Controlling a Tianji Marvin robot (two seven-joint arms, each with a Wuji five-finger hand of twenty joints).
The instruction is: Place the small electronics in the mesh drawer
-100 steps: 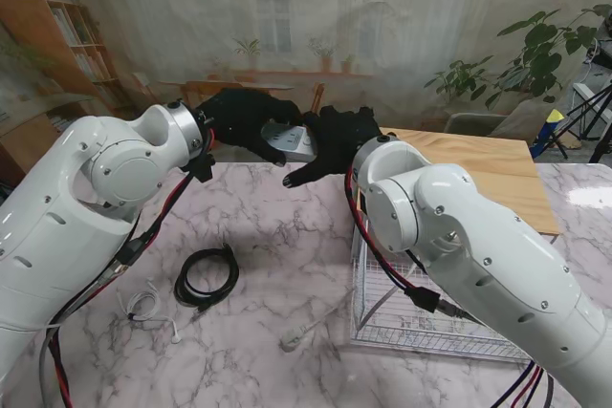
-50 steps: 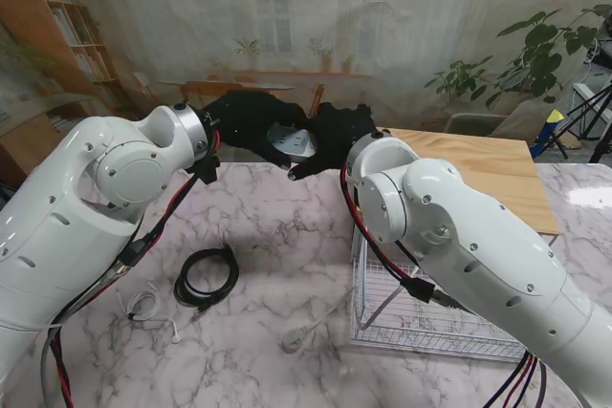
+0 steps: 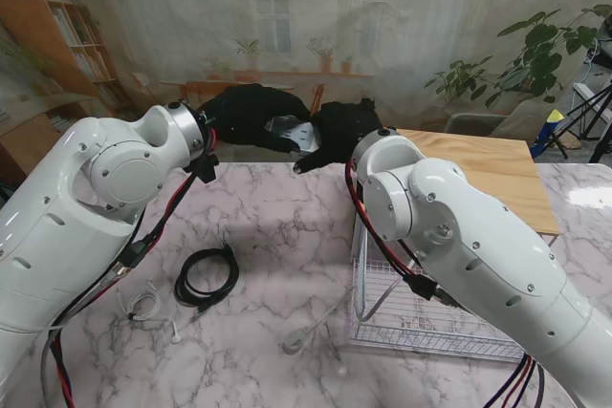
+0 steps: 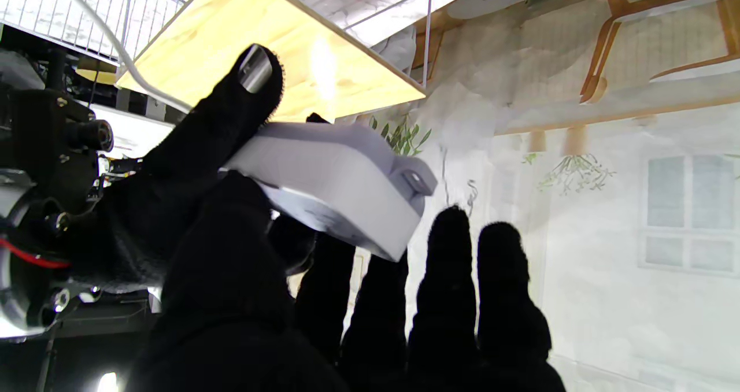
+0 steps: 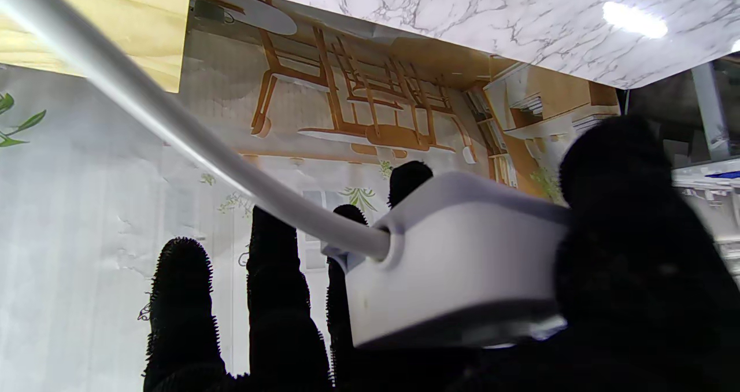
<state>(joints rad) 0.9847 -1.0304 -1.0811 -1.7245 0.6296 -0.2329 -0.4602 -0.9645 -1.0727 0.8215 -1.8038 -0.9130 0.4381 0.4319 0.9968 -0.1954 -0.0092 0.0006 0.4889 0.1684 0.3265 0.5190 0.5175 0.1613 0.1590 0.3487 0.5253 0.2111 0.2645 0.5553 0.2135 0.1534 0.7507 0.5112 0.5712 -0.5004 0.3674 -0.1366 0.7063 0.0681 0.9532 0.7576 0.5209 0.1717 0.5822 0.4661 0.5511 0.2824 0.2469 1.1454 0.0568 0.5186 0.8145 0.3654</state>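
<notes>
The right hand grips the adapter aloft over the table's far edge, the left hand letting go. Your drawer lies nearer you, rightward, beside the right arm.

The right hand clasps a white power adapter, its white cable running off toward the table.
</notes>
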